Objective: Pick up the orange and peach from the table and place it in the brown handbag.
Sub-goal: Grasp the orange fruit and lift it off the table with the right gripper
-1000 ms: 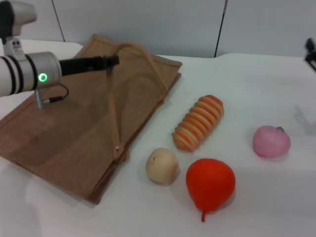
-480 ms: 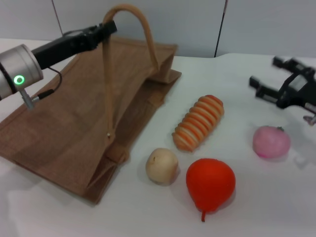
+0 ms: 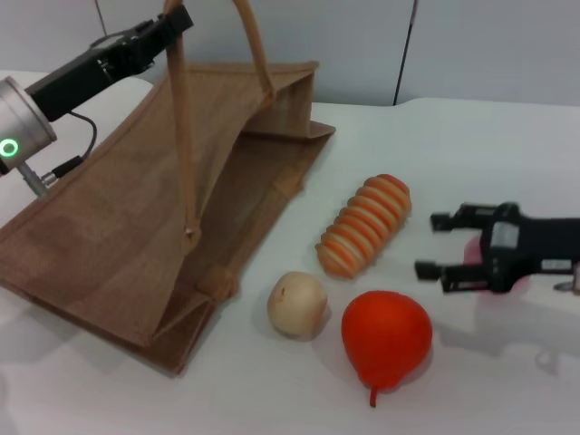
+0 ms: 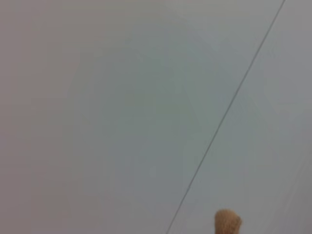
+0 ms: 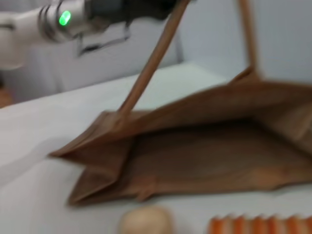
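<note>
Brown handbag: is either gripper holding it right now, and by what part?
Yes. The left gripper holds the brown handbag by the top of one strap handle, lifting its upper side open. The right gripper is open above the peach, holding nothing.

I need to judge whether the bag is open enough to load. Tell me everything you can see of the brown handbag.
The brown handbag is a large tan tote of coarse woven cloth, lying on the white table. The left end effector holds one long strap up, raising the upper panel so the mouth gapes toward the fruits. The lower panel lies flat. Inside looks empty.
</note>
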Controlling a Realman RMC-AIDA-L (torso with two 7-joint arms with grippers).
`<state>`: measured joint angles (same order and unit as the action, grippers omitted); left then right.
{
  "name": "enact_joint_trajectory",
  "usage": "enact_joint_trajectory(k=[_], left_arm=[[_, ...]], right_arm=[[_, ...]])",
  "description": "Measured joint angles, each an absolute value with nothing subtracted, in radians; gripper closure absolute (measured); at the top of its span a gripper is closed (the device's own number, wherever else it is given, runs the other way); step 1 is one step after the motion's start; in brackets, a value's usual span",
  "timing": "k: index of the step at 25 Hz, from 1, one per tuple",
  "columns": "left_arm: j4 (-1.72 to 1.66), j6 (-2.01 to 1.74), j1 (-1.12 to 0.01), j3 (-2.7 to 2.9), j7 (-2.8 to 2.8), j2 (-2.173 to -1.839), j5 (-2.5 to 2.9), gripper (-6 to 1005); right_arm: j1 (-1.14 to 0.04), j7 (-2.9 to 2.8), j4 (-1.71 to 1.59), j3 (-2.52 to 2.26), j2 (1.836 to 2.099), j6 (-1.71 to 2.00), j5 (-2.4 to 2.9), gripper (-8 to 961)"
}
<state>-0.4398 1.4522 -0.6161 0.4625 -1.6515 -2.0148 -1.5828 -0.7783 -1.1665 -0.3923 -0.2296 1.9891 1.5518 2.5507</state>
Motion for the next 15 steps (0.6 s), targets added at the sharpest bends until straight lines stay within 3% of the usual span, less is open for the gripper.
enact_joint_trajectory(k=[15], left_arm=[[-0.439,1.610,-0.616,0.404,-1.662,-2.008,-1.601,868]], right_arm=[[-0.827,-1.316,-0.381,-0.478,2.016,1.530,2.552,118]])
